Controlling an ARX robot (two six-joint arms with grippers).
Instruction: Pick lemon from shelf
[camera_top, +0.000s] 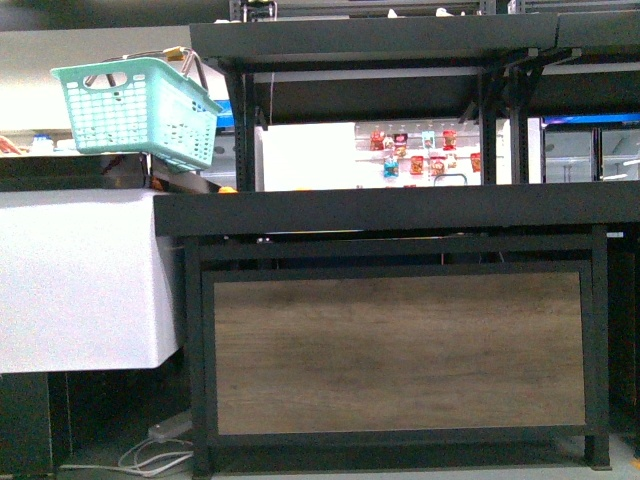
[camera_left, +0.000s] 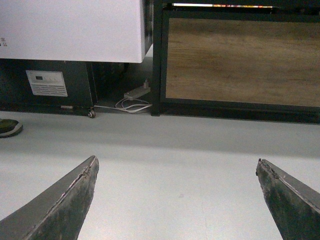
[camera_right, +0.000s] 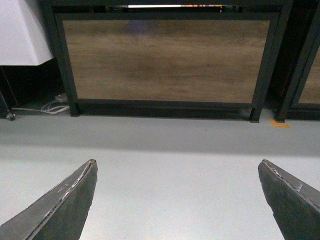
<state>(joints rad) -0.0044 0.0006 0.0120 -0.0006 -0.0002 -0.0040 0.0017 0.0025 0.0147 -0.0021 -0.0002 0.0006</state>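
1. We cannot pick out the lemon. The trays of the shelf show edge-on, higher than the left claw and the right claw. Only a small yellow-orange sliver peeps over the middle tray's left end, and we cannot tell which fruit it is.
2. The shelf stands ahead of both claws across bare grey floor, its wood-grain panel squarely facing the right claw.
3. Both claws gape wide and grip nothing.
4. Ahead of the left claw we see the shelf's corner post, a white cabinet beside it and a power strip on the floor between them.
5. A teal basket perches tilted above the cabinet.
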